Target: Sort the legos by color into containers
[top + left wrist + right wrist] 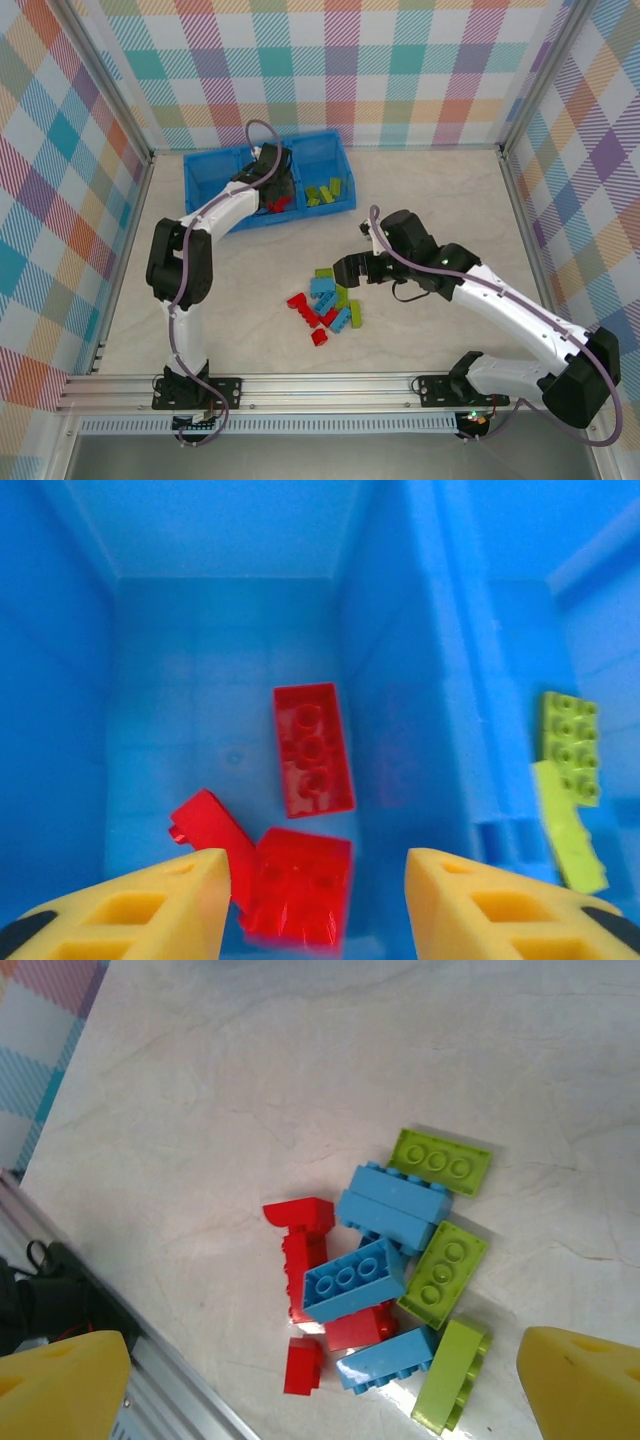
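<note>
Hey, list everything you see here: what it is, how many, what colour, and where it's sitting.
Tray: one, blue, three compartments, far side of table.
Red legos: three, red, tray's middle compartment.
Green legos: at least two, lime, tray's right compartment.
Loose legos: about ten, red, light blue and lime, piled mid-table.
Table: one, pale beige, under everything.
Plaid walls: three, multicoloured, around table.
Left gripper: one, yellow fingers, open above red legos.
Right gripper: one, yellow fingers, open above loose legos.

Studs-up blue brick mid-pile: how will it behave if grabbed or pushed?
Likely rigid and light: the blue brick looks like hard moulded plastic. Its glossy sides may slip in a shallow pinch. It seems propped on red bricks, so a push would probably slide it off rather than roll it.
</note>
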`<move>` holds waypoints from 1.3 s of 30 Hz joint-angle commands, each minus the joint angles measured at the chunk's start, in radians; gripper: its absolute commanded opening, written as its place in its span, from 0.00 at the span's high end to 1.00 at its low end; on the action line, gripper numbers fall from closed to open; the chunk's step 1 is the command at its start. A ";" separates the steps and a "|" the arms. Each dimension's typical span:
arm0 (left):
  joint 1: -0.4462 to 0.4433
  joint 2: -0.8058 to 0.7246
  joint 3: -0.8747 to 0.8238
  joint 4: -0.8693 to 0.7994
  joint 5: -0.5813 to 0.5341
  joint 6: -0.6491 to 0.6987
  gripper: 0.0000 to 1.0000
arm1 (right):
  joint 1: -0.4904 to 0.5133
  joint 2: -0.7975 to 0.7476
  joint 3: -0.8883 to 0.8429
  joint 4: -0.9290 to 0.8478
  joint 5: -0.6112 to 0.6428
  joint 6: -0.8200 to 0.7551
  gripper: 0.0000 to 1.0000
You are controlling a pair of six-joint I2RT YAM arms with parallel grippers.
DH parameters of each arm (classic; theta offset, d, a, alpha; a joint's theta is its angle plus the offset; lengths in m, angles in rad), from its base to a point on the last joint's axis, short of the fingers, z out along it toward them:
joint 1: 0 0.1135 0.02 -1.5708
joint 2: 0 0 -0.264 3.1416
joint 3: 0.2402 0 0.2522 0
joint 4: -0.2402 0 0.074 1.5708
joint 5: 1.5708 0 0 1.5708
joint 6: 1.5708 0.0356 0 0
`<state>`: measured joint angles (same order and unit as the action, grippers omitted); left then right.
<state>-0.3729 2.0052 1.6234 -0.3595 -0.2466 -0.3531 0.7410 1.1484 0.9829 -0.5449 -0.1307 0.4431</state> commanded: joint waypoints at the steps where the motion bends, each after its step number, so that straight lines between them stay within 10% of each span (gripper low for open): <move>1: 0.014 -0.060 0.045 -0.043 0.021 0.009 0.46 | 0.000 -0.020 -0.047 0.035 0.092 0.072 0.00; 9: -0.037 -0.464 -0.128 -0.098 0.190 0.081 0.40 | 0.066 0.131 -0.048 0.024 0.090 0.223 0.10; 24: -0.175 -1.164 -0.627 -0.356 0.443 0.905 0.11 | 0.104 0.417 -0.179 0.446 -0.075 0.698 0.46; 39: -0.156 -1.180 -0.752 -0.269 0.492 0.985 0.09 | 0.107 0.524 -0.129 0.398 -0.122 0.685 0.60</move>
<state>-0.5400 0.8303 0.8890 -0.6659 0.2203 0.6098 0.8402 1.6276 0.8551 -0.1150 -0.2405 1.1198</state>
